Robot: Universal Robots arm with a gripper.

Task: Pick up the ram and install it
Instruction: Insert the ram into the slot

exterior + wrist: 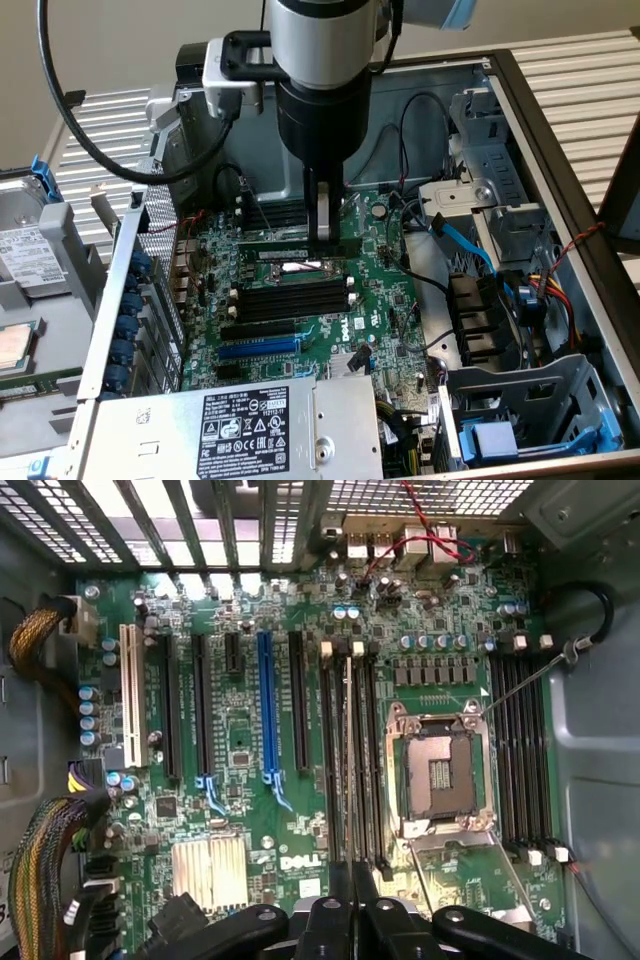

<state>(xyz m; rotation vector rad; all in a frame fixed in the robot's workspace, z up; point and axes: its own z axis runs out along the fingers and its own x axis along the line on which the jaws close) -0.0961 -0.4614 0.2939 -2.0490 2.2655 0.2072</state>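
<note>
The ram (pixel 287 253) is a thin green stick with a pale label, held level above the motherboard (pixel 390 300) by my gripper (pixel 322 243), which is shut on it near one end. In the wrist view the ram (pixel 348 760) shows edge-on as a thin line running out from between the black fingers (pixel 328 920) of my gripper (pixel 350 905). It lines up over the group of long black memory slots (pixel 330 750) beside the open CPU socket (pixel 440 770). Whether its lower edge touches a slot cannot be told.
A second bank of black slots (pixel 520 750) lies beyond the socket. A blue slot (pixel 265 710) and a white slot (pixel 128 695) stand farther off. The power supply (pixel 245 425), the drive cage (pixel 520 400) with cables (pixel 465 240) and the case walls (pixel 540 130) ring the board.
</note>
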